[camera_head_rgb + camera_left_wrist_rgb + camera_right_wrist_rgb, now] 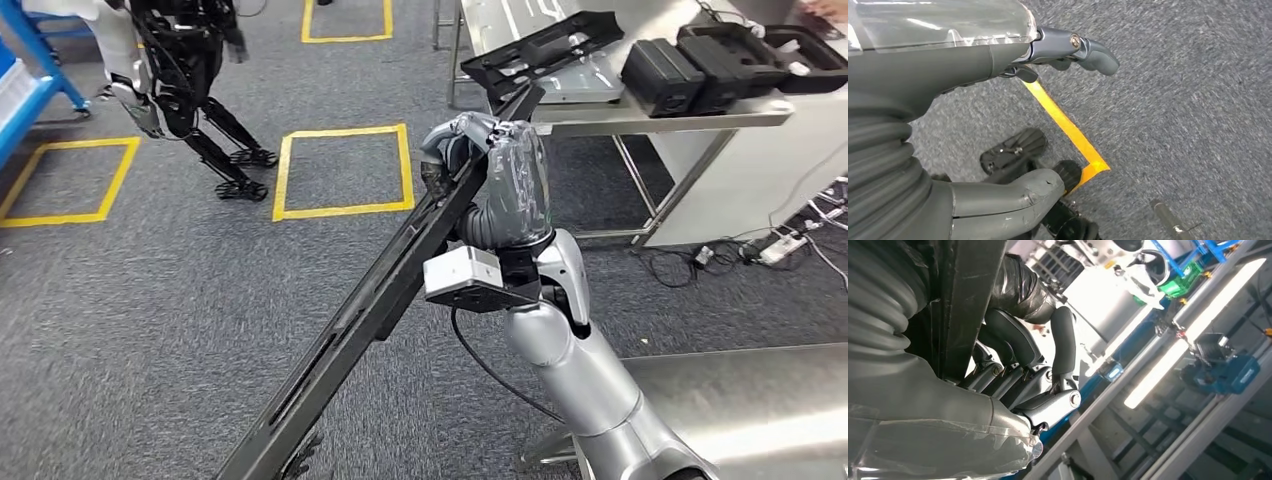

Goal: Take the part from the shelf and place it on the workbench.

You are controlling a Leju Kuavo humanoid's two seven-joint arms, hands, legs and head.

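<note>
A second robot (180,80) stands far left on grey carpet (120,300) marked with yellow tape squares (345,170). In the middle, the right hand (470,150) grasps a long black part (380,300), fingers (1013,340) wrapped around it, holding it slanted from low left up toward the right. Its upper end reaches just beside the edge of the steel workbench (660,118) at upper right, where another black part (550,55) and black cases (720,65) lie. The left hand (998,100) hangs above the carpet, released, grasping nothing.
</note>
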